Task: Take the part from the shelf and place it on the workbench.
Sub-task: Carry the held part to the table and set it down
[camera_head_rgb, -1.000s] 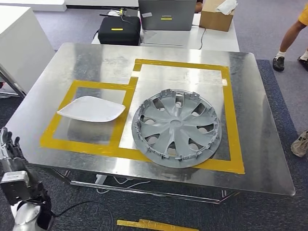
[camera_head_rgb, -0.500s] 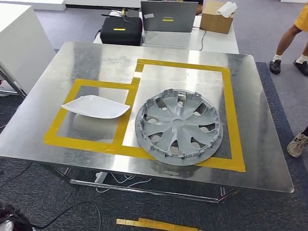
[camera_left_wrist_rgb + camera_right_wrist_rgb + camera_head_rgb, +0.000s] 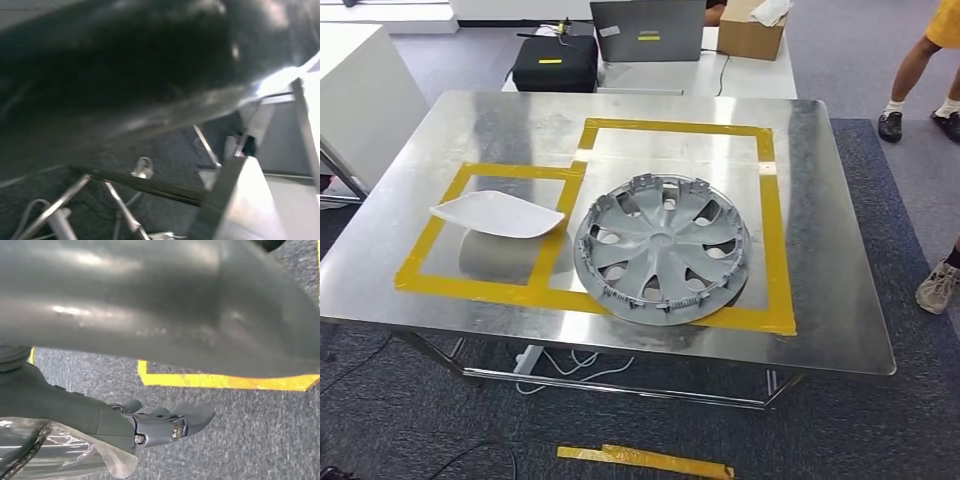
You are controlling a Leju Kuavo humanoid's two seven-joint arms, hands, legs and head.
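Grey plastic wheel cover (image 3: 662, 248), round and spoked, lies flat on the shiny metal workbench (image 3: 833, 290), inside the larger rectangle of yellow tape (image 3: 770, 230). Its near rim overlaps the tape line closest to the robot. Nothing touches it.

Beside it, on the robot's left, a white curved plastic panel (image 3: 493, 213) rests within the smaller taped rectangle (image 3: 426, 245), its tip close to the tape strip dividing the two zones, apart from the wheel cover.

Right hand (image 3: 166, 424): seen from the right wrist camera, dark fingers extended and fairly straight over grey carpet (image 3: 234, 440), grasping nothing; a yellow floor tape line (image 3: 226, 380) runs on the carpet beyond it. Left hand: the left wrist view is blurred and dark, showing metal table legs; state cannot be told.

Beyond the workbench's far edge: a black case (image 3: 551, 62), an open grey laptop (image 3: 647, 30) and a brown cardboard box (image 3: 750, 32) on a white table. A person's legs (image 3: 916, 75) stand at the far right, and a shoe (image 3: 937, 286) shows at the right edge. A loose yellow tape strip (image 3: 644, 461) lies on the carpet near the robot.
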